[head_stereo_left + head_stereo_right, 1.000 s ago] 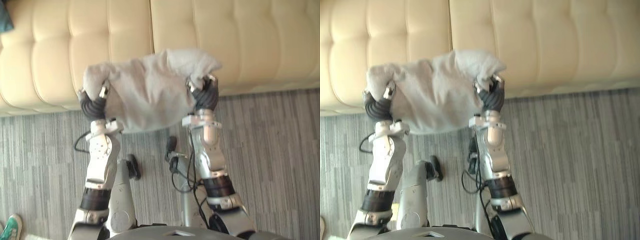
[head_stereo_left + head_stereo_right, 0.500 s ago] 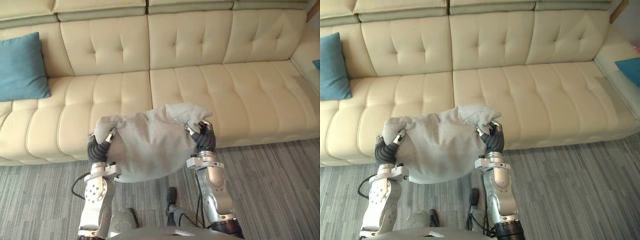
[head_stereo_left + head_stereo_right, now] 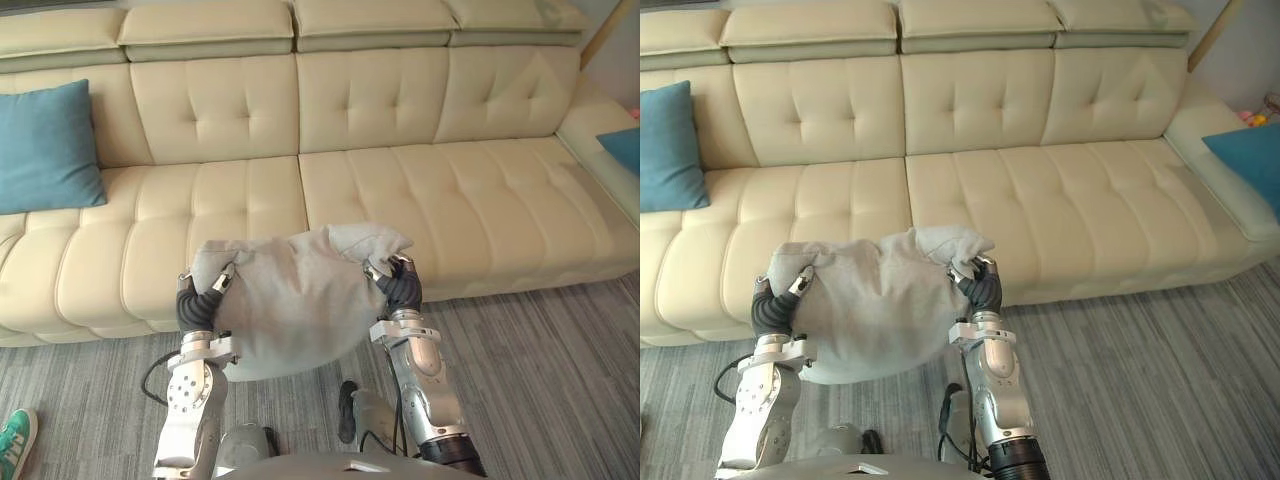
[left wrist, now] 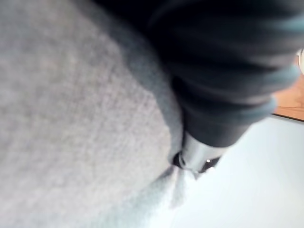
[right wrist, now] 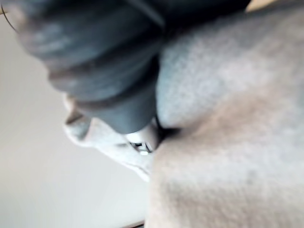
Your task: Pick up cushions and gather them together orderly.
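Observation:
A soft grey cushion (image 3: 295, 295) hangs in the air in front of the cream sofa (image 3: 420, 190), held between both hands above the floor. My left hand (image 3: 198, 303) is shut on its left edge, fingers curled into the fabric (image 4: 71, 118). My right hand (image 3: 398, 284) is shut on its right upper corner, the cloth (image 5: 228, 133) bunched round the fingers. A teal cushion (image 3: 45, 148) leans against the sofa's back at the far left. Another teal cushion (image 3: 1250, 155) lies on the sofa's right arm section.
The sofa's seat (image 3: 1060, 200) stretches wide behind the held cushion. Grey striped carpet (image 3: 560, 380) covers the floor in front. A person's green shoe (image 3: 14, 443) shows at the lower left edge.
The camera has tilted up, so the sofa's back and both teal cushions have come into view. The grey cushion stays held between both hands but is now higher.

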Available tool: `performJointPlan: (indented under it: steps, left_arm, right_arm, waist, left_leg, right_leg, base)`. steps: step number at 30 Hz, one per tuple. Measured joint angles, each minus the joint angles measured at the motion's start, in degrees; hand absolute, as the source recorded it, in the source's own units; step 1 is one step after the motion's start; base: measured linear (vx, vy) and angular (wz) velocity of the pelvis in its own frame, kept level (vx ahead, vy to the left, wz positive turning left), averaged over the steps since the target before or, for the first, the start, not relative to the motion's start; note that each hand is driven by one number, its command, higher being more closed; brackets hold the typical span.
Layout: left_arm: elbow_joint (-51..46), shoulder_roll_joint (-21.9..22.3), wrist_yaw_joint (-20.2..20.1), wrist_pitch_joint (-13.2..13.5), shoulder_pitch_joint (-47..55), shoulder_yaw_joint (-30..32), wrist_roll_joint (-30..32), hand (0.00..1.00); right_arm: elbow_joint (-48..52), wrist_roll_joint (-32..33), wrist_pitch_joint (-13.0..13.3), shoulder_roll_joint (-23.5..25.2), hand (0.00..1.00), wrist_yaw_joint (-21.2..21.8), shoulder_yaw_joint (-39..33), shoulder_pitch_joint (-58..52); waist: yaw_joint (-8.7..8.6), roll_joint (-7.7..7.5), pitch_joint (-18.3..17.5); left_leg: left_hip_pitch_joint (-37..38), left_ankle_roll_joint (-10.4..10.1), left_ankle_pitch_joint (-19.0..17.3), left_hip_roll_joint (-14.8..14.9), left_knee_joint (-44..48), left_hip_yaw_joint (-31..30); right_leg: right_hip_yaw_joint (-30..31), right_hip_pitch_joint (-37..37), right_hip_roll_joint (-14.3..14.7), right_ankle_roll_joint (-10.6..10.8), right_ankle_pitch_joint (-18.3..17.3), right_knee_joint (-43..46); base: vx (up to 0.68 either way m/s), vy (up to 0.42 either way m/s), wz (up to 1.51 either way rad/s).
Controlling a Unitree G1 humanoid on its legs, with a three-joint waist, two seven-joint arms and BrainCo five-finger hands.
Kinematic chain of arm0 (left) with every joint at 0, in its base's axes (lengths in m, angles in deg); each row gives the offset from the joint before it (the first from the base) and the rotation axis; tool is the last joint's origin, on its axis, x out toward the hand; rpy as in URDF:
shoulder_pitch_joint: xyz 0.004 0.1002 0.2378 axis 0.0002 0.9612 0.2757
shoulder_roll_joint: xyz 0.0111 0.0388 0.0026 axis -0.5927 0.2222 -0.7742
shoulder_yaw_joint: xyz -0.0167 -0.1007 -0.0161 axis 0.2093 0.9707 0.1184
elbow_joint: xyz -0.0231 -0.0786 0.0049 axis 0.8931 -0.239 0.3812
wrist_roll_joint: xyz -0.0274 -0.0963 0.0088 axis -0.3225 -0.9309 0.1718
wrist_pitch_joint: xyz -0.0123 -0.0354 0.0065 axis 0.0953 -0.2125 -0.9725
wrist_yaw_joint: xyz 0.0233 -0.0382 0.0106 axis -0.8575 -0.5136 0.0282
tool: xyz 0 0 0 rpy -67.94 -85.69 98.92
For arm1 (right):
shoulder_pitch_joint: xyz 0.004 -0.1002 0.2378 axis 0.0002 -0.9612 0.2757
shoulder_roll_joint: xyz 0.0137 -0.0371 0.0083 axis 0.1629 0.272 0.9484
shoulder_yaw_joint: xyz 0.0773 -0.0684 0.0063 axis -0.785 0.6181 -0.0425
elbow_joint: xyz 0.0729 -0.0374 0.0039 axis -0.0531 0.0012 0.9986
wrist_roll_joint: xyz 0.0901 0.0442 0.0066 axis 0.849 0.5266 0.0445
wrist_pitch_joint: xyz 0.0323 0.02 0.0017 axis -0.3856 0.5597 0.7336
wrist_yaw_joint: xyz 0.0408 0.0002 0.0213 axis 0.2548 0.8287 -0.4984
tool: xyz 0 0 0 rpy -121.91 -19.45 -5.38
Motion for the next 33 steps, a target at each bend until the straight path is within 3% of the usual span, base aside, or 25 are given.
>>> performJointPlan:
  steps: [2, 5, 6, 8, 9, 10, 11, 12, 15, 16, 17, 18, 19, 20, 23, 25, 26, 27, 28, 31, 33]
  left_arm:
    - [-0.1, -1.1, 0.2, 0.1, -0.2, 0.1, 0.0, 1.00]
    - [-0.1, -1.8, 0.3, 0.1, -1.0, 0.3, -0.1, 1.00]
    - [0.0, -1.8, 0.3, 0.1, -1.7, 0.6, -0.1, 1.00]
    - [0.0, -1.6, 0.2, 0.1, -2.5, 0.7, -0.1, 1.00]
    - [0.0, -1.1, 0.2, 0.2, -2.9, 0.5, -0.1, 1.00]
    - [0.0, -0.5, 0.2, 0.2, -3.6, 0.4, -0.1, 1.00]
    - [0.0, 0.2, 0.2, 0.2, -4.7, 0.3, -0.1, 1.00]
    - [0.0, 0.7, 0.2, 0.3, -5.4, 0.3, -0.1, 1.00]
    - [0.0, 1.7, -0.2, 0.5, -7.4, -0.7, -0.3, 1.00]
    - [0.0, 2.0, -0.3, 0.5, -7.5, -0.9, -0.3, 1.00]
    - [0.0, 2.3, -0.7, 0.5, -7.3, -1.2, -0.3, 1.00]
    - [0.1, 2.6, -1.0, 0.4, -6.8, -1.6, -0.4, 1.00]
    - [0.1, 2.6, -1.2, 0.5, -6.6, -1.6, -0.7, 1.00]
    - [0.0, 3.3, -1.5, 0.5, -6.5, -1.9, -1.1, 1.00]
    - [-0.3, 3.9, -1.5, 0.4, -6.1, -2.1, -1.1, 1.00]
    - [-0.9, 4.0, -1.7, 0.4, -5.3, -2.3, -1.0, 1.00]
    - [-2.1, 3.9, -2.0, 0.4, -4.1, -2.7, -1.0, 1.00]
    - [-3.5, 3.9, -2.4, 0.6, -2.3, -3.2, -1.0, 1.00]
    - [-3.4, 3.4, -2.5, 0.6, -2.1, -3.2, -1.0, 1.00]
    - [-3.3, 0.6, -2.6, 0.7, 0.3, -3.1, -1.0, 1.00]
    - [-2.0, 0.6, -3.2, 0.7, 0.4, -3.1, -1.0, 1.00]
  right_arm:
    - [-1.2, 0.1, 0.0, -0.1, 1.00, 0.0, 0.1, 1.9]
    - [-2.6, 0.5, -0.4, -0.4, 1.00, 0.0, -0.1, 4.5]
    - [-2.6, 0.5, -0.5, -0.5, 1.00, 0.0, -0.2, 5.3]
    - [-2.6, 0.5, -0.6, -1.5, 1.00, 0.0, -0.4, 6.1]
    - [-2.5, 0.5, -0.9, -2.8, 1.00, 0.0, -0.5, 6.8]
    - [-2.5, 0.5, -1.0, -3.4, 1.00, 0.0, -0.8, 7.4]
    - [-2.5, 0.6, -1.3, -3.5, 1.00, 0.0, -1.2, 8.4]
    - [-2.5, 1.1, -1.6, -3.6, 1.00, 0.0, -1.2, 8.9]
    - [0.1, 2.3, -1.7, -5.7, 1.00, 0.0, -1.5, 8.8]
    - [1.1, 2.7, -1.6, -6.5, 1.00, 0.0, -1.6, 8.5]
    - [3.2, 2.9, -1.4, -7.8, 1.00, 0.0, -1.7, 7.3]
    - [5.5, 2.9, -1.3, -8.2, 1.00, 0.0, -2.0, 5.4]
    - [6.4, 3.0, -1.2, -8.1, 1.00, 0.0, -2.0, 4.5]
    - [9.1, 4.0, -0.9, -7.8, 1.00, -0.1, -2.0, 2.3]
    - [10.5, 4.0, -0.8, -6.9, 1.00, -0.1, -2.4, 1.2]
    - [10.5, 4.0, -0.8, -6.7, 1.00, -0.1, -2.5, 0.1]
    - [11.0, 3.9, -0.9, -6.6, 1.00, -0.1, -2.5, -0.9]
    - [11.5, 3.9, -0.9, -5.7, 1.00, 0.0, -2.5, -2.4]
    - [11.3, 3.9, -1.1, -4.7, 1.00, 0.0, -2.6, -3.0]
    - [7.9, 3.8, -1.2, 0.1, 1.00, 0.2, -2.9, -3.5]
    - [5.5, 3.8, -1.2, 0.5, 1.00, 0.6, -3.7, -2.6]
  waist:
    - [0.06, -0.45, 0.2]
    - [-0.47, -0.61, 0.4]
    - [-1.40, -1.05, 0.8]
    - [-2.24, -0.79, 0.9]
    - [-2.58, 1.15, 1.0]
    - [-2.65, 2.80, 0.6]
    - [-2.38, 4.49, 0.5]
    - [-2.23, 4.92, 0.3]
    - [-3.71, 5.09, 0.2]
    - [-3.85, 5.09, 0.2]
    - [-4.06, 5.08, 0.2]
    - [-3.84, 4.98, 0.2]
    - [-3.62, 5.19, 0.1]
    - [-3.15, 5.54, -0.2]
    - [-0.63, 5.47, -0.3]
    - [0.05, 5.48, -0.3]
    - [0.06, 5.82, -0.5]
    - [-0.05, 6.17, -1.9]
    - [-0.19, 5.37, -2.3]
    - [-0.72, 0.69, -5.1]
    - [-1.13, 0.12, -5.9]
  left_leg:
    - [-0.2, 0.7, -1.0, -0.7, 0.6, -0.5]
    - [-0.7, 0.0, -1.7, -1.4, 0.4, -2.0]
    - [-0.1, -0.9, -2.8, -2.5, 0.5, -3.6]
    - [1.8, -2.7, -4.9, -3.4, 0.5, -5.3]
    - [3.2, -4.7, -6.0, -2.0, -0.1, -6.9]
    - [3.9, -6.7, -5.8, -0.3, -1.5, -7.6]
    - [4.9, -10.2, -4.0, 1.6, -3.2, -10.0]
    - [5.3, -12.5, -2.4, 2.7, -3.7, -12.5]
    - [2.5, -15.1, 5.1, 4.8, 4.9, -15.8]
    - [1.3, -14.9, 7.6, 5.1, 7.2, -15.3]
    - [0.0, -14.2, 13.3, 5.5, 11.5, -14.2]
    - [-1.3, -11.4, 18.8, 6.7, 17.0, -11.5]
    - [-2.5, -10.1, 18.9, 7.7, 19.9, -10.2]
    - [-7.9, -7.1, 13.1, 9.6, 24.8, -7.3]
    - [-14.1, -4.8, 7.0, 9.3, 18.3, -2.8]
    - [-14.2, -4.9, 7.4, 8.1, 7.9, -2.9]
    - [-12.7, -4.8, 12.8, 7.7, -0.6, -3.0]
    - [-10.7, -6.8, 14.7, 7.8, -5.1, -3.5]
    - [-10.1, -6.6, 14.6, 6.8, -6.1, -3.2]
    - [-4.7, -5.5, 16.0, 3.0, -13.4, -1.0]
    - [-3.9, -5.3, 16.1, 2.7, -14.5, -0.4]
  right_leg:
    - [-1.2, -0.8, -0.7, 0.6, -3.3, -4.2]
    - [-1.4, -0.7, 0.0, 2.4, -1.2, -20.1]
    - [-1.1, -0.6, -0.9, 2.7, -0.8, -25.1]
    - [0.1, -1.5, -1.5, 2.3, 1.3, -24.7]
    - [0.4, -1.5, 0.0, 1.5, 6.9, -22.6]
    - [0.3, -1.9, 1.5, 0.6, 8.2, -20.4]
    - [-0.9, -2.9, 3.1, -0.6, 6.0, -16.9]
    - [-1.7, -3.9, 4.0, -1.9, 4.4, -14.5]
    - [-4.3, -1.3, 5.6, -4.1, -1.4, -12.1]
    - [-4.6, -0.4, 5.5, -4.4, -1.9, -12.2]
    - [-4.8, 2.2, 5.4, -4.2, -3.5, -12.9]
    - [-5.0, 6.3, 4.9, -4.0, -6.0, -14.7]
    - [-5.3, 7.6, 4.9, -3.9, -6.6, -15.4]
    - [-7.2, 10.7, 4.7, -4.0, -7.4, -17.2]
    - [-7.8, 13.3, 3.7, -3.9, -7.5, -18.9]
    - [-7.8, 15.0, 2.9, -3.6, -7.7, -18.4]
    - [-7.4, 16.0, 2.8, -2.0, -8.7, -17.9]
    - [-6.0, 17.2, 3.5, 1.4, -10.9, -17.8]
    - [-5.5, 17.3, 3.0, 1.3, -10.8, -18.1]
    - [-0.7, 20.3, 1.3, 1.3, -7.7, -24.1]
    - [1.3, 20.8, 1.4, 1.3, -5.8, -25.6]
  base:
    - [0.05, -0.007, 0.17]
    - [0.14, -0.042, 0.29]
    - [0.35, -0.155, 0.63]
    - [0.41, -0.206, 0.57]
    - [0.46, -0.229, 0.36]
    - [0.59, -0.253, 0.21]
    - [0.51, -0.213, -0.04]
    - [0.51, -0.213, -0.15]
    - [0.55, -0.214, 0.08]
    - [0.37, -0.118, 0.16]
    - [0.49, -0.147, 0.21]
    - [0.41, -0.101, 0.26]
    - [0.39, -0.073, 0.50]
    - [0.29, -0.026, 0.46]
    - [0.29, 0.048, 0.22]
    - [0.20, 0.141, -0.05]
    - [0.25, 0.252, -0.17]
    - [0.25, 0.256, -0.11]
    - [0.23, 0.259, -0.08]
    - [0.15, 0.175, -0.10]
    - [0.08, 0.110, -0.21]
